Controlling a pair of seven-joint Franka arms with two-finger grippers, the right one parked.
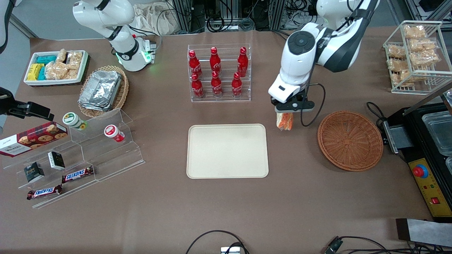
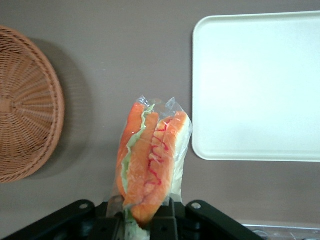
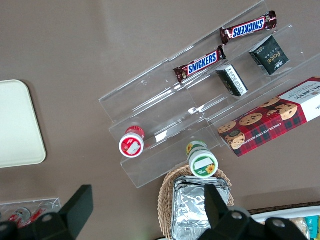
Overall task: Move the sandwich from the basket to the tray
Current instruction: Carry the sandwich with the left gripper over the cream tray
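Observation:
My left gripper (image 1: 284, 113) is shut on the clear-wrapped sandwich (image 1: 284, 121), which hangs in the air between the tray and the basket. Orange-red and green filling shows on the sandwich (image 2: 150, 162), and its end is pinched between the black fingers (image 2: 171, 216). The cream-beige tray (image 1: 227, 150) lies flat at mid-table, its rim (image 2: 197, 100) just beside the sandwich. No food shows in the reddish-brown wicker basket (image 1: 350, 140), which sits toward the working arm's end; its weave (image 2: 25, 105) also shows in the wrist view.
A clear rack of red cola bottles (image 1: 219, 72) stands farther from the front camera than the tray. A wire rack of bagged snacks (image 1: 415, 53) and a black machine (image 1: 429, 148) sit at the working arm's end. Acrylic steps with snacks (image 1: 77, 155) lie toward the parked arm's end.

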